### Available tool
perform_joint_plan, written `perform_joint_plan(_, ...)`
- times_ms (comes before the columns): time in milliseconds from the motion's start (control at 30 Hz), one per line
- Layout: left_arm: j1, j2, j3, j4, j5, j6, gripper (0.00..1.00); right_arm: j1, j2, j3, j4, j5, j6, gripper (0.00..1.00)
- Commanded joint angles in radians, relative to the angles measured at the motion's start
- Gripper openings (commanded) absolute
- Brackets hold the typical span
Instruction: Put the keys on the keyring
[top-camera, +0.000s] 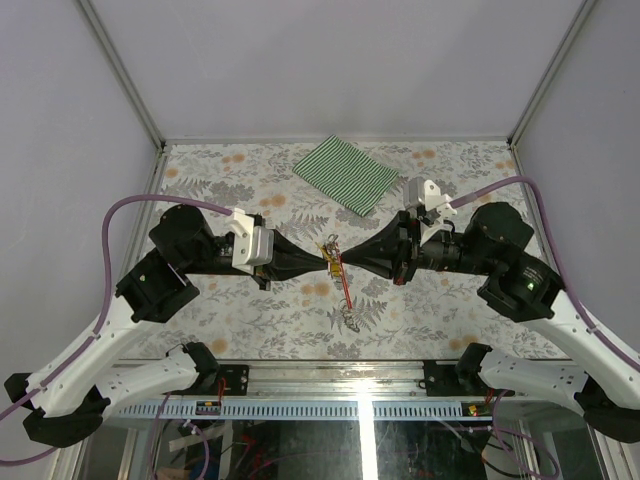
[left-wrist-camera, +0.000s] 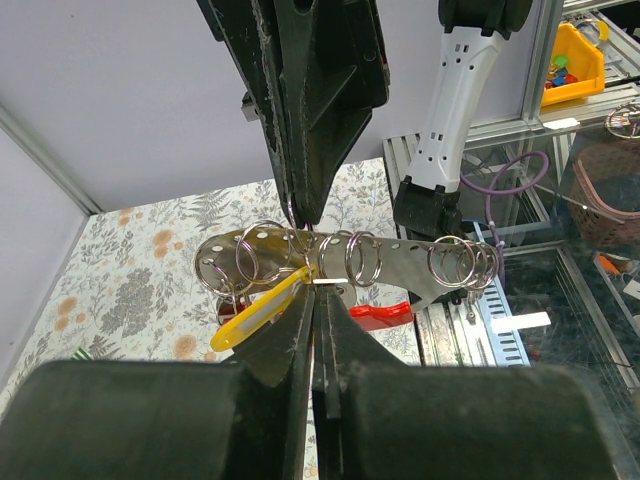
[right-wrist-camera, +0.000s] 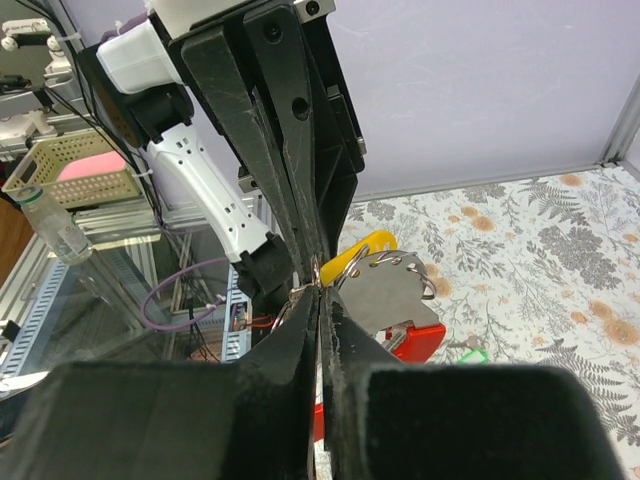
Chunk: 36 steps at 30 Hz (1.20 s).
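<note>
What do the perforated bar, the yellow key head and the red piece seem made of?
Perforated bar: bare metal, silvery with glints. Yellow key head: likely plastic, uniform glossy colour. Red piece: probably plastic, smooth sheen, mostly hidden.

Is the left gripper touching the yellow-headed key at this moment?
Touching. The left wrist view shows the left gripper shut, its fingertips pinched on the yellow key right where the yellow head meets the metal blade.

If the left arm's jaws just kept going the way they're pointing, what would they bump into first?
The left gripper would probably hit the ringed metal strip at its tips, then the right gripper facing it nose to nose; depth is unclear.
</note>
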Motion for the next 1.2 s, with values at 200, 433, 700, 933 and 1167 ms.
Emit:
perform_joint_plan(200,0.004,-0.002,0.007,0.012,-0.005,0.006,0.00,0.003,-0.077,-0.098,0.350,0.035,0.141,0.00)
perform_joint_plan(433,0.005,-0.009,-0.014,0.079,-0.024,-0.032,0.11,0.002,-0.095,-0.188,0.485,0.055,0.220,0.00)
perform_joint_plan(700,0.004,-0.024,-0.038,0.192,-0.054,-0.102,0.28,0.003,-0.136,-0.316,0.672,0.113,0.255,0.00)
perform_joint_plan(933,0.004,-0.078,-0.095,0.331,-0.148,-0.190,0.39,0.003,-0.145,-0.340,0.651,0.052,0.133,0.00)
perform_joint_plan(1167,0.005,-0.105,-0.162,0.448,-0.142,-0.281,0.43,0.002,-0.149,-0.382,0.756,0.013,0.044,0.00)
